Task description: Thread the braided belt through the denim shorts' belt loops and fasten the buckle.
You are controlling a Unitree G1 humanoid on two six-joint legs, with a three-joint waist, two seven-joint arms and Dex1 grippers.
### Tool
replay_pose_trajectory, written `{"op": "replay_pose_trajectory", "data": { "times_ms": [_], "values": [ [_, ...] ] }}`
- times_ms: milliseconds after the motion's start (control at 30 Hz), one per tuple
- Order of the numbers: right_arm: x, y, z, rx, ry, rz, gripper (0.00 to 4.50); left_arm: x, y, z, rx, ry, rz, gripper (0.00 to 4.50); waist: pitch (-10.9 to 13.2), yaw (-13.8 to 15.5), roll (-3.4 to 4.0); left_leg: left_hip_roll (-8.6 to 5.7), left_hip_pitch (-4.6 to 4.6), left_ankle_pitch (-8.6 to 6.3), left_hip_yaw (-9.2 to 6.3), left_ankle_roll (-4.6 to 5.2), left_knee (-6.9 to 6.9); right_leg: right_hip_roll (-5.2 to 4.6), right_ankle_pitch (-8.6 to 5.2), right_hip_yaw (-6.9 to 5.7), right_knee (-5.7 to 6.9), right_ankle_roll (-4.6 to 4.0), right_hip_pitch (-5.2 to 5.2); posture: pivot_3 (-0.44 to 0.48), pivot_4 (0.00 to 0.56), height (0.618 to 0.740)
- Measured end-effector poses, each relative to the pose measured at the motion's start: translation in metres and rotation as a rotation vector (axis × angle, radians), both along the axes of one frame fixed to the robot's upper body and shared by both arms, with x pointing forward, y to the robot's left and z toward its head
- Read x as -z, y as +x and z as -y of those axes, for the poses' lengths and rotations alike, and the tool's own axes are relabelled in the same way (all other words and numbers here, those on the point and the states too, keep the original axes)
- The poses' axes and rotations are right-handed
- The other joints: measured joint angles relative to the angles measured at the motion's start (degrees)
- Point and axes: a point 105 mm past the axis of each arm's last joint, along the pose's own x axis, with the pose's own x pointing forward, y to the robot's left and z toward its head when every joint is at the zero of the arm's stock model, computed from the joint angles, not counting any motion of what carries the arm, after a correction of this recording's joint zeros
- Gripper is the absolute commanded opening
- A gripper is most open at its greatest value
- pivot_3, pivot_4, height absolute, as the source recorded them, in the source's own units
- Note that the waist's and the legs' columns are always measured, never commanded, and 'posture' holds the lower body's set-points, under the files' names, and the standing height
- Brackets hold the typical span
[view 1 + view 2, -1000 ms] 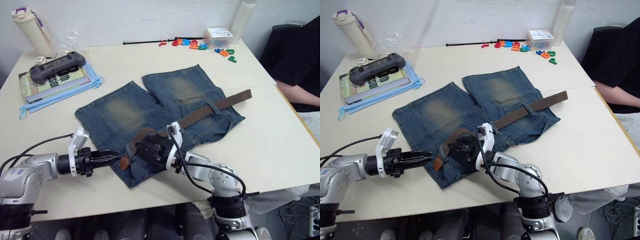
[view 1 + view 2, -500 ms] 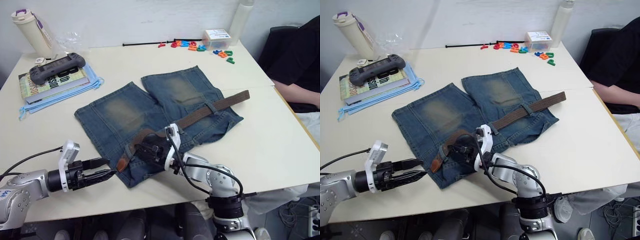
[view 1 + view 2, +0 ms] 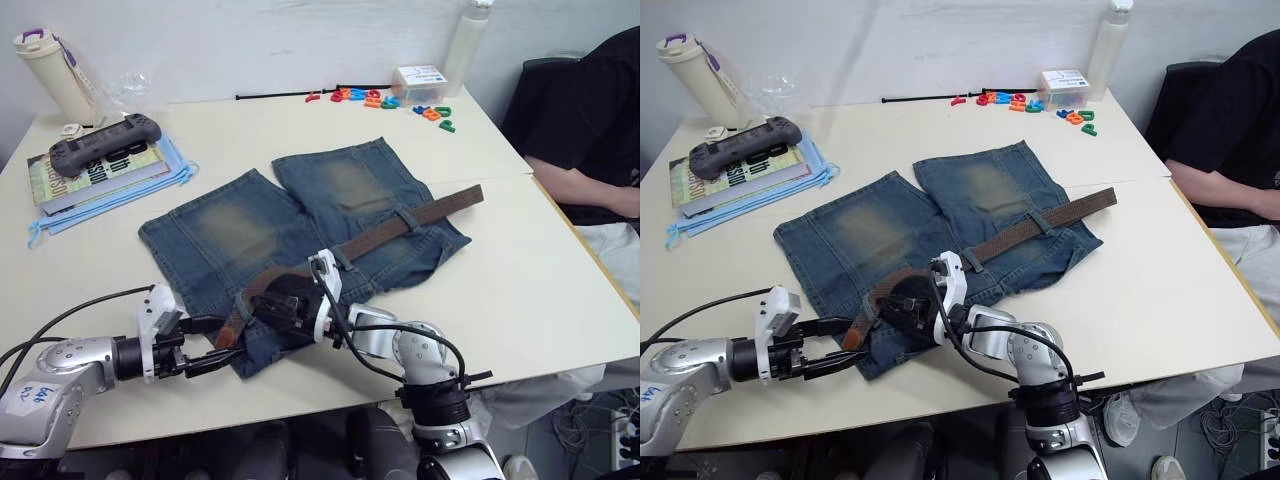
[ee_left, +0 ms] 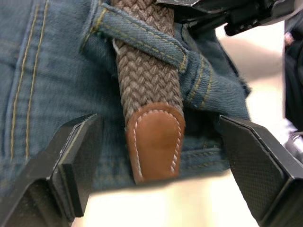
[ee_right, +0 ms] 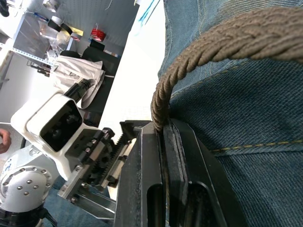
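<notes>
Threading is under way at the near edge of the pale surface (image 3: 560, 300), where the denim shorts (image 3: 300, 240) lie flat with their waistband toward us. We see the braided belt (image 3: 400, 225) running from its far end near the right hip, under a belt loop (image 3: 404, 216) midway, then arching up off the cloth toward the near left corner. In the left wrist view its tan leather tip (image 4: 154, 139) pokes out from under another belt loop (image 4: 142, 38), resting on the waistband. We cannot make out the buckle in any view.

Our right gripper (image 3: 285, 308) is clamped tight on the belt: the right wrist view shows the woven strap pinched between its two closed fingers (image 5: 184, 156), feeding it toward the loop. Our left gripper (image 3: 215, 345) stands wide open just beside the tip, one black finger (image 4: 71, 161) on either side of the leather end, touching nothing that we can see.

We judge the step in hand to be the hand-over at this loop: the tip is through, and the next move calls for the left gripper to close on the leather end and draw the strap onward while the right lets go or feeds slack. The arch of belt behind the loop suggests slack is ready; the risk is that the loose denim bunches and drags along with the pull.
</notes>
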Motion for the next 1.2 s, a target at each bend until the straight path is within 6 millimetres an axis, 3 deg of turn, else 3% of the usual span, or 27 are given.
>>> {"op": "replay_pose_trajectory", "data": {
  "times_ms": [300, 400, 567, 667, 833, 967, 1100, 1133, 1167, 1200],
  "values": [
    [0.000, 0.001, 0.001, 0.007, -0.006, 0.005, 0.00, 0.005, 0.004, -0.001, 0.020, 0.039, 0.048, 4.23, -0.3, 0.3, 0.21, 0.02, 0.02, 0.00, -0.02, -0.01, 0.00, 0.01, -0.01, -0.03, 0.03, -0.03, 0.01, 0.000, 0.150, 0.657],
    [0.001, 0.001, 0.001, 0.009, -0.009, 0.007, 0.00, 0.005, 0.006, -0.002, 0.016, 0.051, 0.061, 3.38, -0.3, 0.4, 0.22, 0.02, 0.02, 0.00, -0.03, -0.01, 0.00, 0.02, -0.01, -0.03, 0.03, -0.02, 0.01, 0.000, 0.150, 0.657],
    [0.000, 0.001, 0.001, 0.009, -0.012, 0.009, 0.00, 0.007, 0.011, -0.007, -0.011, 0.071, 0.067, 1.16, -0.3, 0.3, 0.23, 0.02, 0.02, 0.00, -0.03, -0.01, 0.00, 0.02, -0.01, -0.03, 0.03, -0.03, 0.00, 0.000, 0.150, 0.657],
    [0.001, 0.001, 0.001, 0.010, -0.016, 0.011, 0.00, 0.008, 0.011, -0.007, -0.012, 0.080, 0.069, 0.29, -0.3, 0.4, 0.23, 0.02, 0.02, 0.00, -0.03, -0.01, 0.00, 0.02, -0.01, -0.04, 0.03, -0.03, 0.01, 0.000, 0.150, 0.657],
    [0.000, 0.001, 0.002, 0.016, -0.028, 0.020, 0.00, 0.007, 0.010, -0.006, -0.027, 0.046, 0.055, 0.29, -0.3, 0.5, 0.27, 0.02, 0.00, -0.01, -0.04, -0.01, 0.00, 0.02, -0.01, -0.03, 0.02, -0.03, 0.00, 0.000, 0.150, 0.657],
    [0.003, 0.003, 0.010, 0.049, -0.073, 0.026, 1.30, 0.006, 0.008, -0.006, -0.033, -0.001, 0.025, 0.26, -0.3, 0.7, 0.31, 0.02, -0.07, -0.02, -0.05, -0.02, 0.00, 0.02, -0.02, -0.05, -0.02, -0.03, -0.05, 0.000, 0.150, 0.657],
    [-0.001, 0.001, 0.040, 0.114, -0.110, 0.044, 3.11, 0.004, 0.001, -0.008, -0.051, -0.086, -0.044, 0.26, -0.2, 0.7, 0.38, 0.01, -0.24, -0.09, -0.07, 0.04, 0.00, 0.02, -0.01, -0.06, -0.20, -0.02, -0.13, 0.000, 0.150, 0.657],
    [-0.006, 0.000, 0.048, 0.131, -0.115, 0.059, 3.78, 0.002, -0.001, -0.005, -0.044, -0.115, -0.064, 0.26, -0.2, 0.6, 0.41, 0.02, -0.25, -0.10, -0.07, 0.03, -0.02, 0.02, -0.01, -0.06, -0.23, -0.02, -0.14, 0.000, 0.150, 0.657],
    [-0.006, 0.000, 0.049, 0.132, -0.116, 0.061, 3.99, 0.002, -0.001, -0.005, -0.043, -0.118, -0.065, 0.26, -0.2, 0.6, 0.41, 0.03, -0.25, -0.10, -0.07, 0.03, -0.03, 0.02, -0.01, -0.06, -0.24, -0.02, -0.14, 0.000, 0.150, 0.657],
    [-0.010, 0.000, 0.054, 0.144, -0.125, 0.073, 4.48, 0.000, -0.002, -0.002, -0.037, -0.148, -0.081, 0.26, -0.2, 0.6, 0.44, 0.05, -0.24, -0.10, -0.07, 0.03, -0.05, 0.02, -0.01, -0.08, -0.25, -0.02, -0.13, 0.000, 0.150, 0.657]
  ]
}}
